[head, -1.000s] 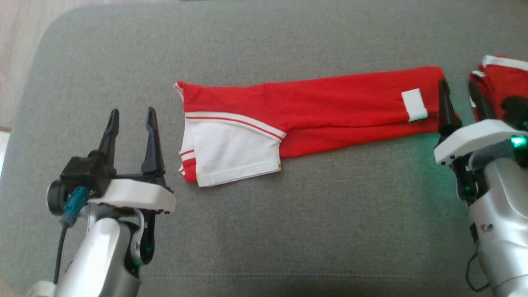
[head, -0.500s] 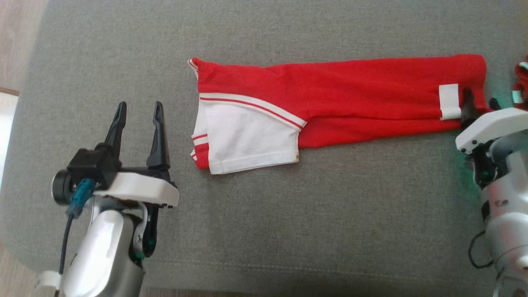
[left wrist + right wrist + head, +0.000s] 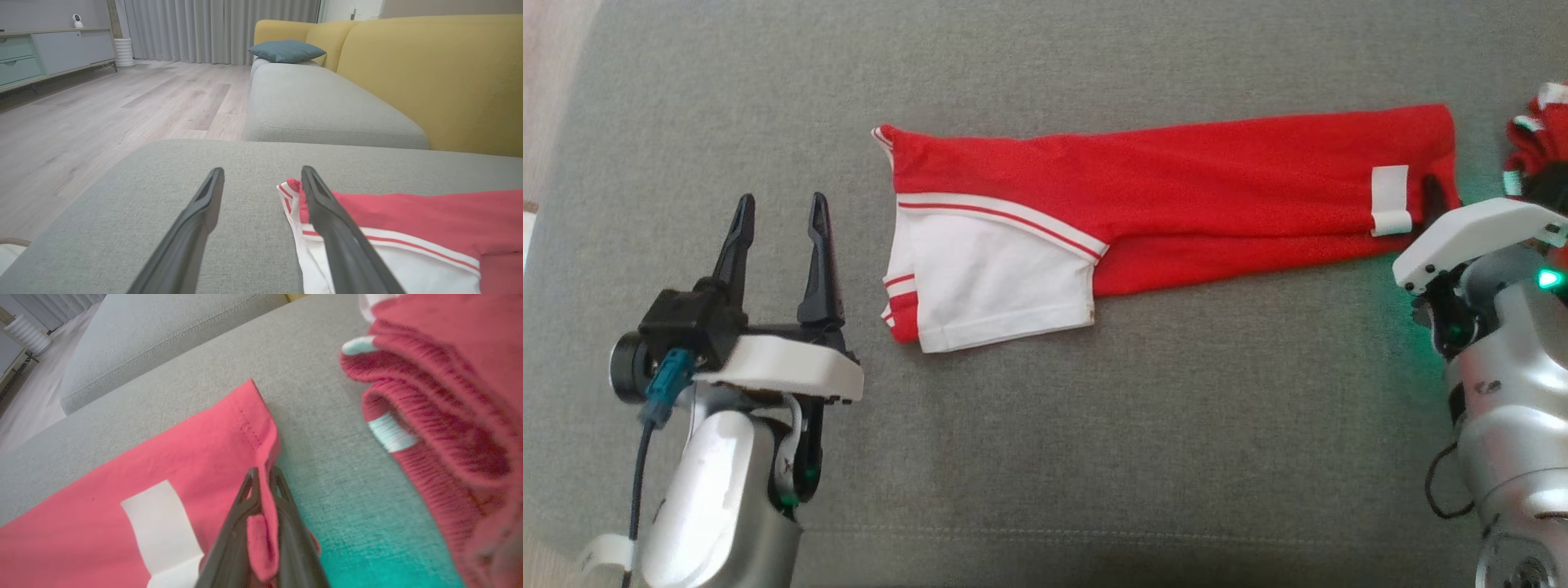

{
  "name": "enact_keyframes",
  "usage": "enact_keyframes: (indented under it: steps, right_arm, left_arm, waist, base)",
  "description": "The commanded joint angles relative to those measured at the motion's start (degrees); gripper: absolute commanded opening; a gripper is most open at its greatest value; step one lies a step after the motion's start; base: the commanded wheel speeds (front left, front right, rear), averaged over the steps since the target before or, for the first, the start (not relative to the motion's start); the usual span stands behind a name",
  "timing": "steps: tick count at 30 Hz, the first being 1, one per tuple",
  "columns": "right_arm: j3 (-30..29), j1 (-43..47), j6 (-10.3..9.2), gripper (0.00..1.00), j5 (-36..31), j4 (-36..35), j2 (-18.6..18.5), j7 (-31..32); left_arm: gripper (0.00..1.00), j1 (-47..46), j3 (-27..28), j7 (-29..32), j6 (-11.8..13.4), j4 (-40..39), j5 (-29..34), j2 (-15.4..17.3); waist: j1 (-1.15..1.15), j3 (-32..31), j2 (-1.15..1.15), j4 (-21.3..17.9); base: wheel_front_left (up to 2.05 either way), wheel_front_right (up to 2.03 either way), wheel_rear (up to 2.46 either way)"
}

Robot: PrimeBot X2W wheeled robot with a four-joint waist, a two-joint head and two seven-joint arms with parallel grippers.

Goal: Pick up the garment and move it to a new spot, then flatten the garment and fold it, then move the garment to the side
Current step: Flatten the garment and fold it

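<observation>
Shut tight at the right hand point(image 3: 263, 475), with a narrow fold of the garment's point(image 3: 1176, 188) red end hem pinched between the 2 dark fingers, just beside the white patch point(image 3: 1390, 200). Spread wide at the left hand point(image 3: 781, 204), holding nothing. Poised over bare grey cushion point(image 3: 1094, 457), just beside the garment's white-and-red end and, as far as can be told, not touching it.

Stretched long and flat across the middle of that cushion: red for most of the length, white with red stripes toward the left hand.

Probably about to lift or drag by that 1 pinched end. Risks, as a judgement:
- With only a slim bite of cloth, liable to slip free under the weight of the full length.
- With a pull from 1 end alone, liable to bunch, trail and lose the flat lie.
- With just 1 layer caught, liable to peel open.

Safer to bring the left hand onto the far end before raising anything.

Just past the right hand, apart from the held hem: a 2nd, crumpled red piece point(image 3: 429, 396) with white bands, near enough to snag or be swept along on a swing that way. Beyond the cushion: a yellow sofa point(image 3: 429, 73) with a blue-grey pillow point(image 3: 286, 50), and pale wooden floor point(image 3: 102, 110) off the left edge, somewhere to lose a trailing end. Between the left hand and the cloth, only open grey fabric.
</observation>
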Motion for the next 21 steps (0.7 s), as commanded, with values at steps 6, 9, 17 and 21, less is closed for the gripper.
enact_keyframes:
  steps: [6,9,17,21]
  right_arm:
    - [-0.43,0.20,0.37,0.00,-1.07,-3.54,-3.21,-1.40]
    - [-2.91,0.64,0.37,0.00,-2.21,-4.08,-4.63,-2.42]
    - [-4.20,0.73,0.37,0.00,-4.55,-8.16,-0.46,-2.79]
    - [-1.58,1.11,0.37,0.00,-3.25,-12.72,3.75,-1.09]
  left_arm:
    - [1.00,-1.53,3.13,-0.30,-0.89,-1.30,1.04,0.05]
    - [1.00,-1.23,3.48,-0.30,-1.17,-1.07,1.30,-0.38]
    - [1.00,0.37,4.82,-0.30,-1.70,-0.69,1.57,-1.47]
    - [1.00,1.56,5.59,-0.30,-1.82,-0.49,1.63,-1.90]
  waist:
    - [0.00,-1.61,0.00,-1.16]
    - [0.00,-2.60,0.00,-1.29]
    - [0.00,-6.00,0.00,-1.17]
    - [0.00,-8.32,0.00,-0.99]
  base:
    - [0.00,0.00,0.00]
    - [0.00,0.00,0.00]
    - [0.00,0.00,0.00]
    - [0.00,0.00,0.00]
